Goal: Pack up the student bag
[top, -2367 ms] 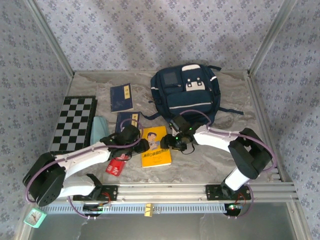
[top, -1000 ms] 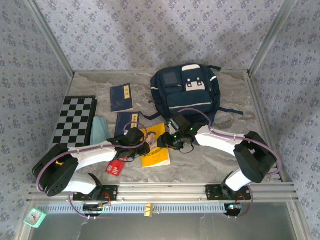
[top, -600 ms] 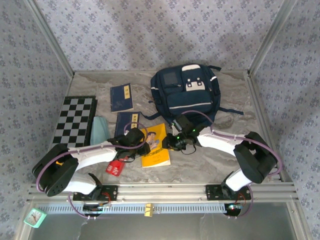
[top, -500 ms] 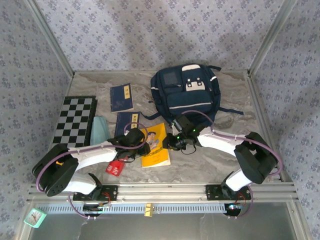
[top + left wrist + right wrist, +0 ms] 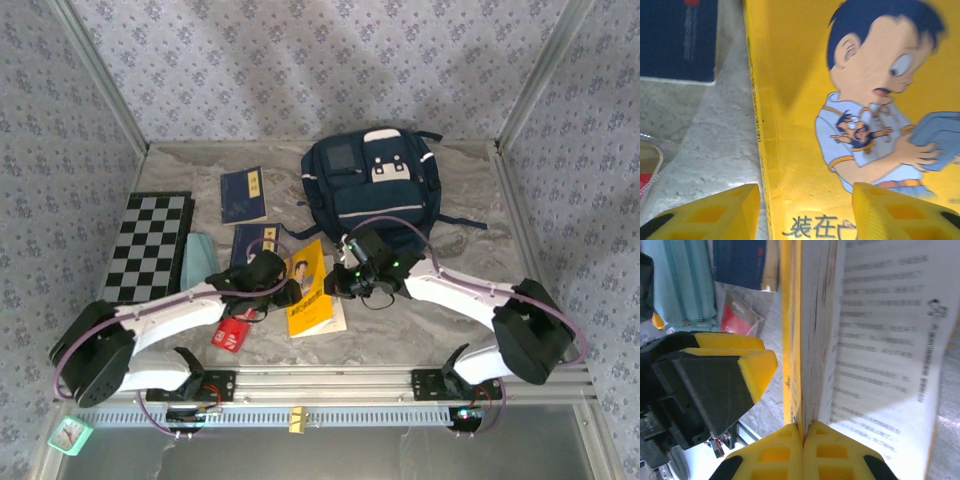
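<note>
The large navy-blue fabric backpack [image 5: 375, 190] with white trim lies flat at the far side of the grey marble worktop [image 5: 440, 325]. Just in front of the backpack, a yellow book with a cartoon boy on its cover [image 5: 308, 290] is tilted up from the worktop. The jaws of the right arm [image 5: 450, 285] are closed on the book's edge, pinching the cover together with a block of pages, and a printed page lies open beside them. The jaws of the left arm [image 5: 170, 312] stand apart at the book's spine edge, one pad [image 5: 705, 210] over the worktop and the other over the cover. Left of the backpack lie two thin navy-blue booklets [image 5: 243, 195] and, farther away, a black-and-white chessboard [image 5: 145, 245].
</note>
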